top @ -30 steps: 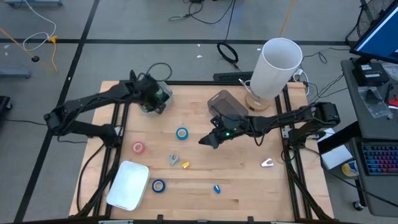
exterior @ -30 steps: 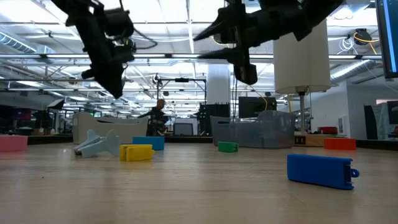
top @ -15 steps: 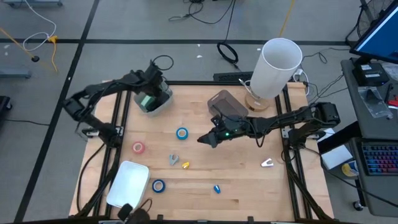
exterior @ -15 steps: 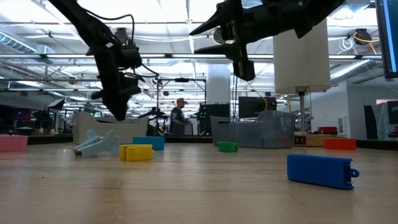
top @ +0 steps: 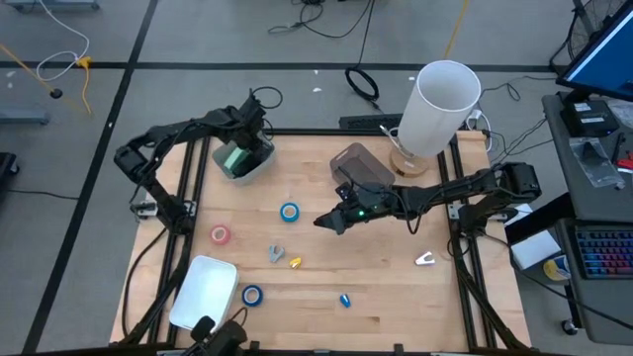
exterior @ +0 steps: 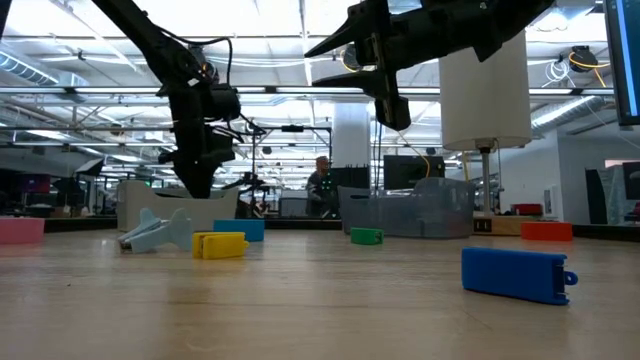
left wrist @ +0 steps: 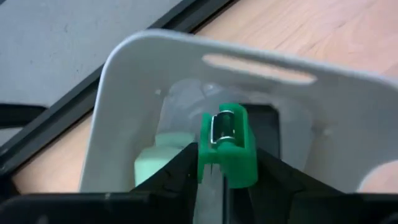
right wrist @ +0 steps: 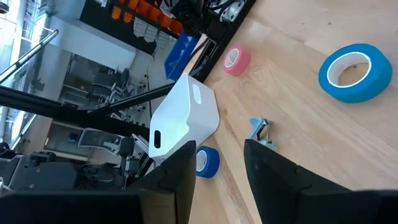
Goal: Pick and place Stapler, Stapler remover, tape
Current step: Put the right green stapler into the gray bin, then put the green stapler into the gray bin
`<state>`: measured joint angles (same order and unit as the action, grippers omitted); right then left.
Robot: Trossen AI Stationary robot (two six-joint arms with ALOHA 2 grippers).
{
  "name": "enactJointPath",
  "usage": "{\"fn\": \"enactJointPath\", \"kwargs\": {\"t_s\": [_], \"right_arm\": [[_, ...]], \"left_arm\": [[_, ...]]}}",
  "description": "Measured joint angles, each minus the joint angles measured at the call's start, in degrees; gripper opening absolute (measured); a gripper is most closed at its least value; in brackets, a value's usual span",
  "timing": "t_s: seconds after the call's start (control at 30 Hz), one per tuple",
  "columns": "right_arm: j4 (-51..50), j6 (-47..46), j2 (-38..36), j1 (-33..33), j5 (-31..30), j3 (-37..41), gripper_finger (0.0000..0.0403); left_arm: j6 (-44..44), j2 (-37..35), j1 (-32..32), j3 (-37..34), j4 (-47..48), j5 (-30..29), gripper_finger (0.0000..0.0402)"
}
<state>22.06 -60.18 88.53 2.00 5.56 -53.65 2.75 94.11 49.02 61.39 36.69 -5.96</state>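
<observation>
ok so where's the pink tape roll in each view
High view: pink tape roll, left of table centre.
Low view: at the far left edge.
Left wrist view: not in it.
Right wrist view: upper middle.
Shared landmark: grey stapler remover nearby.

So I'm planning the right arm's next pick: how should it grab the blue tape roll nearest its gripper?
From above, one finger in the open centre and one outside: the blue tape roll lies flat on the table, hole up, just beside the right gripper.

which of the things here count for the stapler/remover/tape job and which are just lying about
Job: green stapler held in left gripper over clear bin; blue tape rolls; pink tape roll; grey staple remover.
Lying about: white lamp; blue screen.
</observation>
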Motion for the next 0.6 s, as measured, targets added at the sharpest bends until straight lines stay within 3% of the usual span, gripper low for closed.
{"fn": "enactJointPath", "kwargs": {"t_s": [0.33, 0.6], "right_arm": [[1.7, 0.2, 0.0, 0.0, 0.3, 0.0, 0.013], [0.3, 2.8, 0.0, 1.5, 2.1, -0.1, 0.013]], "left_arm": [[0.7, -0.5, 0.3, 0.0, 1.4, 0.5, 0.0191], [2.7, -10.6, -1.7, 0.0, 1.4, 12.4, 0.0195]]}}
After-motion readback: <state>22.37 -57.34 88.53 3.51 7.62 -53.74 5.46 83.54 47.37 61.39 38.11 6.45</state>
